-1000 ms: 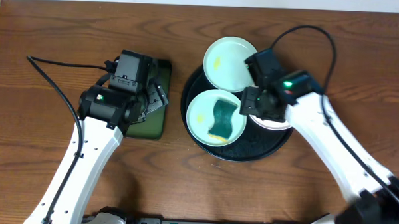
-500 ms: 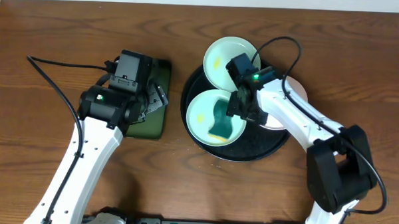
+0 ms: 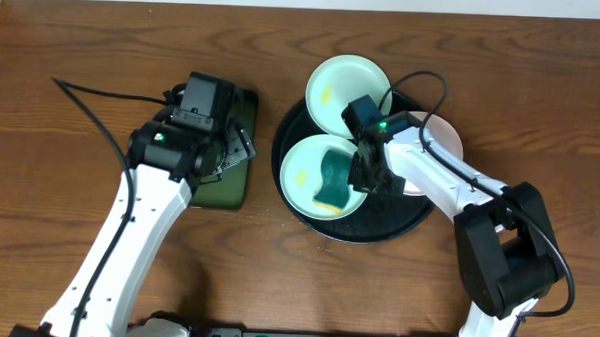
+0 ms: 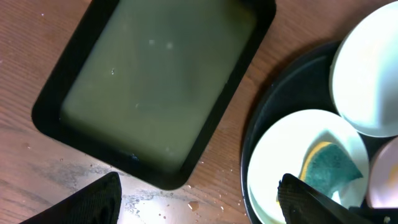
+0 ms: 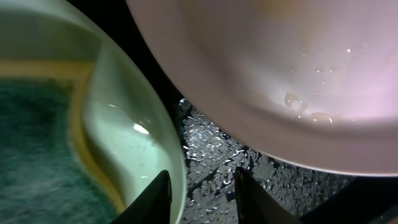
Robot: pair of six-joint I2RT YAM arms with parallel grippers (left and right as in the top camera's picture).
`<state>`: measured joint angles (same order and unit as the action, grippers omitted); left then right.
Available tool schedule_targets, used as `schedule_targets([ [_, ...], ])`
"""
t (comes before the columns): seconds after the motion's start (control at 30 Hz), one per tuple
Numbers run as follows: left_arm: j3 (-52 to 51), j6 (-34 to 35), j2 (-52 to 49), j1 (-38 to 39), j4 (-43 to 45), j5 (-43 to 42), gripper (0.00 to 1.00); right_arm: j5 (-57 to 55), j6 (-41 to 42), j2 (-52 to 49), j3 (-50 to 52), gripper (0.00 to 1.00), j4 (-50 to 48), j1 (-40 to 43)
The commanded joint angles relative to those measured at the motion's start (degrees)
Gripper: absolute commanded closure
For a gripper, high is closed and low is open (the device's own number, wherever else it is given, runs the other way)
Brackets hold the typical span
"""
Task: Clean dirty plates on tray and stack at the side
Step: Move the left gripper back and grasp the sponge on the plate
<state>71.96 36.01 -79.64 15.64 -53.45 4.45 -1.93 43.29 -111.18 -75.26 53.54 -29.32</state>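
The black tray point(image 3: 378, 226) holds three plates. A mint plate point(image 3: 343, 90) with a yellow smear sits at its far edge. A second mint plate point(image 3: 300, 174) at the front left holds a green sponge point(image 3: 332, 180). A white plate point(image 3: 436, 138) lies at the right, partly under my right arm. My right gripper point(image 3: 365, 179) is open and low, straddling the sponge plate's right rim point(image 5: 124, 124): one finger is inside, one over the wet tray floor point(image 5: 217, 155), and the gripper's own view point(image 5: 202, 196) shows nothing clamped. My left gripper point(image 3: 236, 151) is open and empty.
A rectangular dark green tray point(image 3: 224, 186) lies left of the black tray, under my left gripper point(image 4: 199, 202). Water drops and crumbs mark the wood point(image 4: 168, 199) between the two trays. The white plate point(image 5: 280, 74) is wet.
My right gripper has moved down to the right rim of the sponge plate. My left arm shifted slightly.
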Motion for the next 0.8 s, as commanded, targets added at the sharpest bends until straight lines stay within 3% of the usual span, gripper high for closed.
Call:
schedule_targets([
  [0.0, 0.35, -0.11, -2.12, -0.09, 0.2, 0.07, 0.19, 0.42, -3.02, -0.94, 0.52, 0.68, -1.22, -0.42],
  [0.17, 0.37, -0.79, -4.92, -0.09, 0.44, -2.34, 0.19, 1.33, -3.82, -0.96, 0.57, 0.68, -2.19, -0.39],
  [0.37, 0.35, -11.15, -6.45, -0.09, 4.59, -15.26, 0.19, 1.38, -4.61, -0.98, 3.28, 0.72, -5.99, 0.04],
  [0.77, 0.37, -16.11, -6.71, 0.26, 4.72, -16.57, 0.21, 2.54, -7.43, -0.98, 5.53, 0.84, -8.17, 0.83],
])
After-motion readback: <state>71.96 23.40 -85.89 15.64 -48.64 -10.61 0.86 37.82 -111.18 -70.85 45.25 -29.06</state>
